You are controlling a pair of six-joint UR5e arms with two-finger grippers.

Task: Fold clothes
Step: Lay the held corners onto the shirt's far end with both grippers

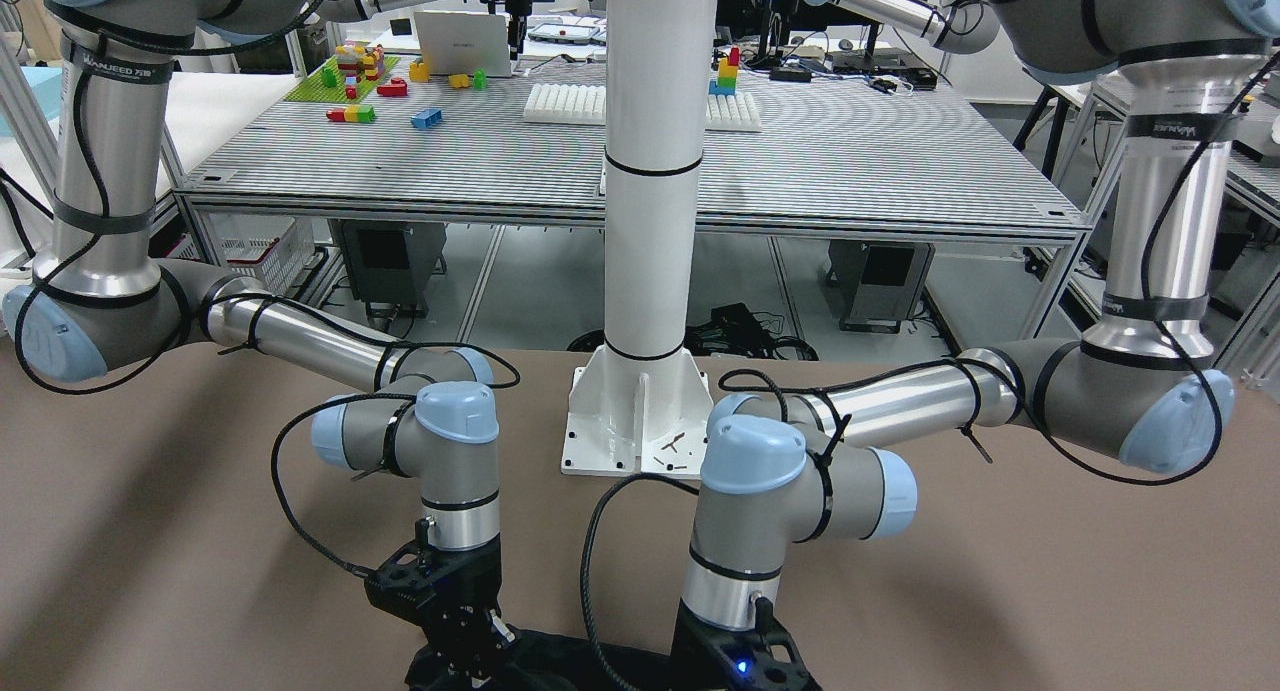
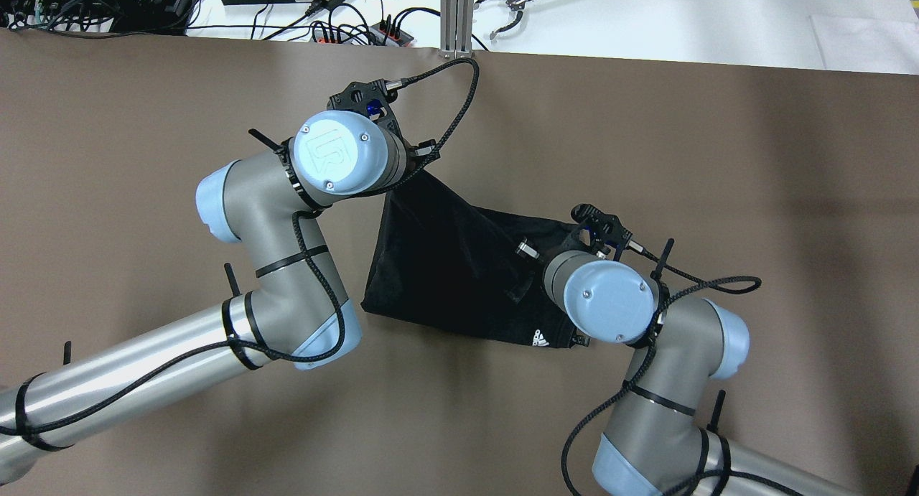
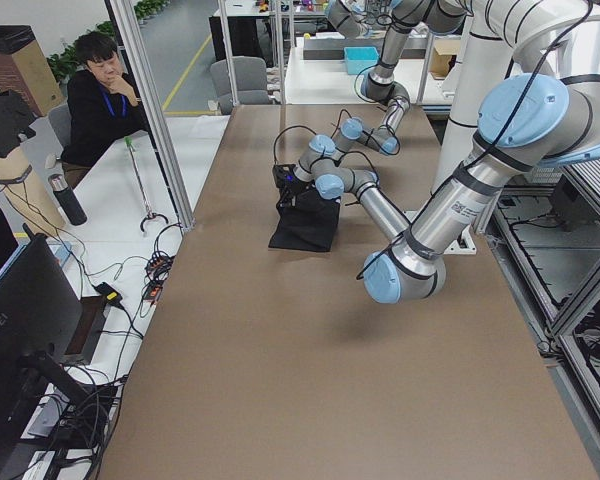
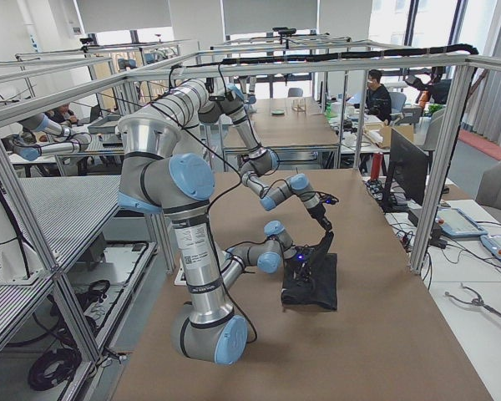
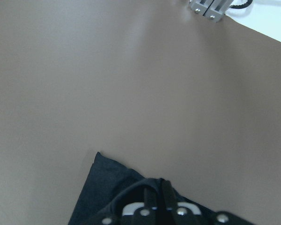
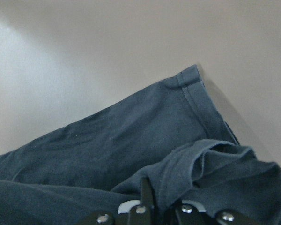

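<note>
Right, the garment (image 2: 445, 266) is out in the middle of the brown desk (image 2: 143, 108), strung between both arms. Left pincer (image 5: 158, 187) is pressed together on one corner of the black cloth and holds that corner up off the desk; the right-side view shows the fabric hanging from it in a slope down to the surface. From its wrist camera the cloth drops away under the fingers, one pointed flap jutting out over bare desk. Right pincer (image 6: 159, 194) sits low at the garment's other end, pinching a bunched fold. The fabric puckers up around its fingertips, and a stitched hem (image 6: 192, 82) runs across the flat layer just beyond. From overhead the cloth forms a rough wedge, narrow at the left wrist and widening toward the right wrist, its near edge resting on the desk. A small white logo (image 2: 542, 338) shows at that near edge, just beside the right wrist. Both wrists lean in over the garment, the left one farther from the robot, the right one nearer.
</note>
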